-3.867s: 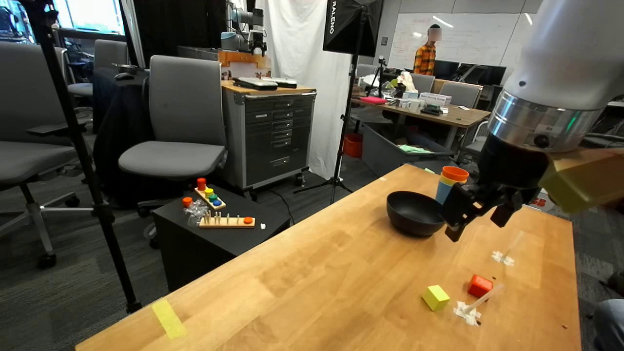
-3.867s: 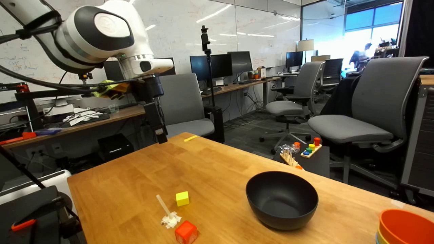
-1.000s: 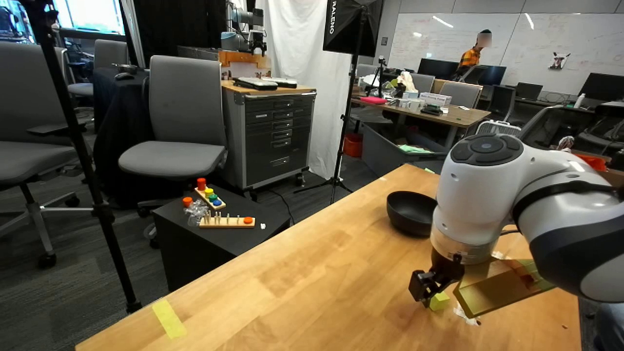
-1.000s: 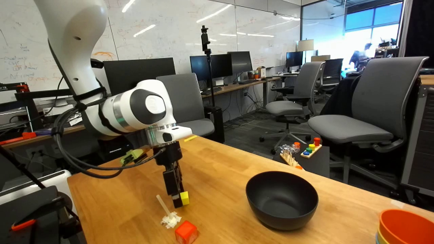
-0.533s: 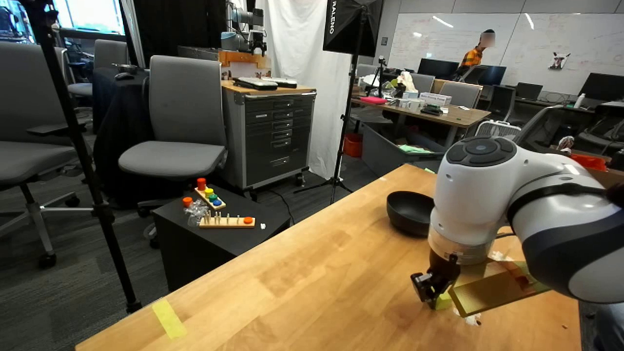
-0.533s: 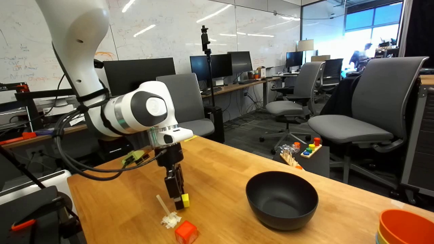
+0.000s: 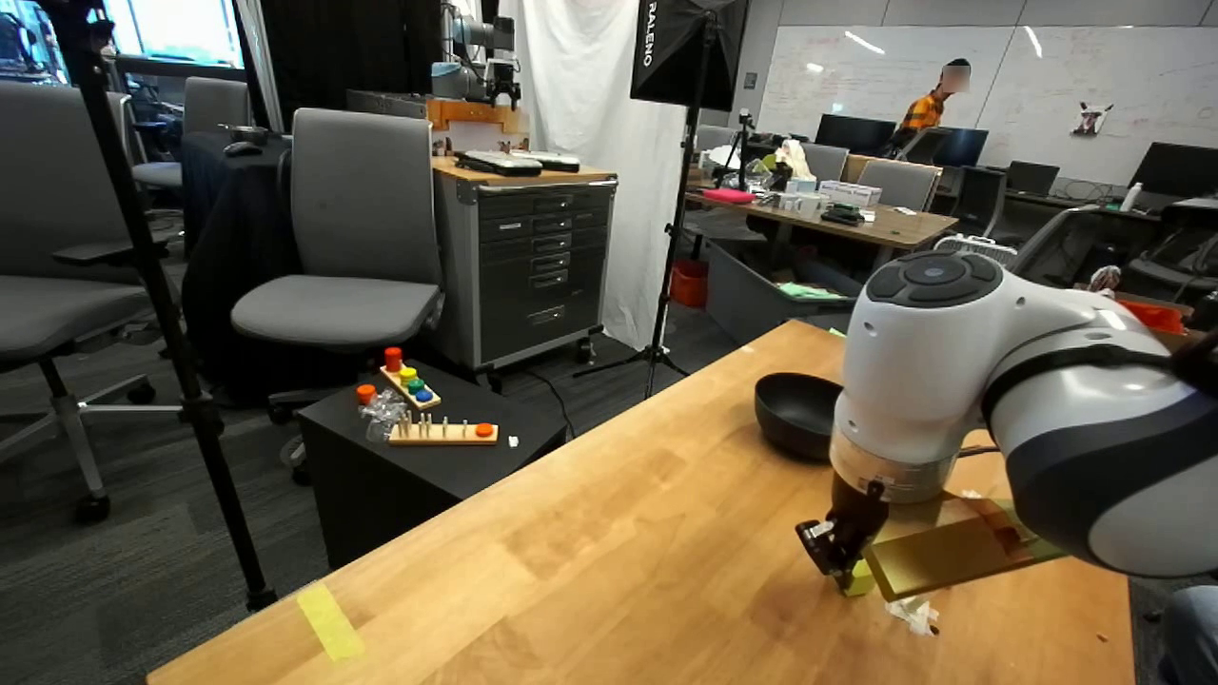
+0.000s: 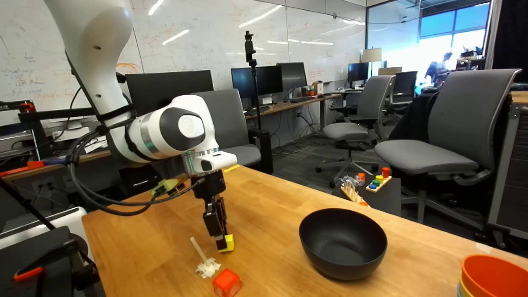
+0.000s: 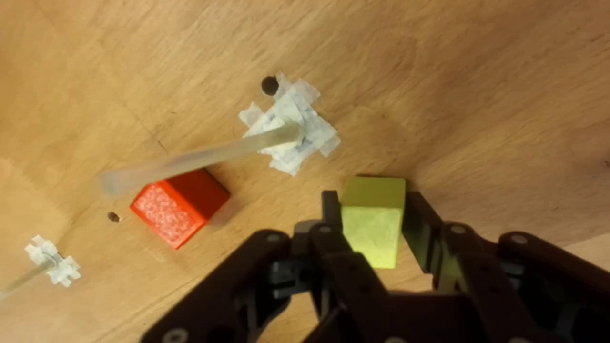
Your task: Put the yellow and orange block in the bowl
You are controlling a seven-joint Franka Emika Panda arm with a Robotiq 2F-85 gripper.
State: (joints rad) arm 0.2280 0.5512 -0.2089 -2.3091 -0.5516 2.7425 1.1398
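Though well outside the bowl [image 8: 343, 245], yellow block [image 9: 373, 228] tight in the end effector [image 9: 372, 204].

- Whiteboards [image 8: 198, 37] in both exterior views, crossed by bright streaks [image 8: 260, 16].
- Dark grey floor [image 7: 114, 609], grey office chairs [image 7: 362, 209] standing on it.
- In an exterior view, a white curtain [image 7: 580, 86] behind a dark drawer cabinet [image 7: 547, 271].
- In an exterior view, monitors [image 8: 293, 77] on a desk [image 8: 282, 106], and a bright window [image 8: 472, 20] at the far end.

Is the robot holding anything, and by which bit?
Yes: the yellow block, pinched by two opposite sides in the gripper. Whether it's off the table, I can't tell.
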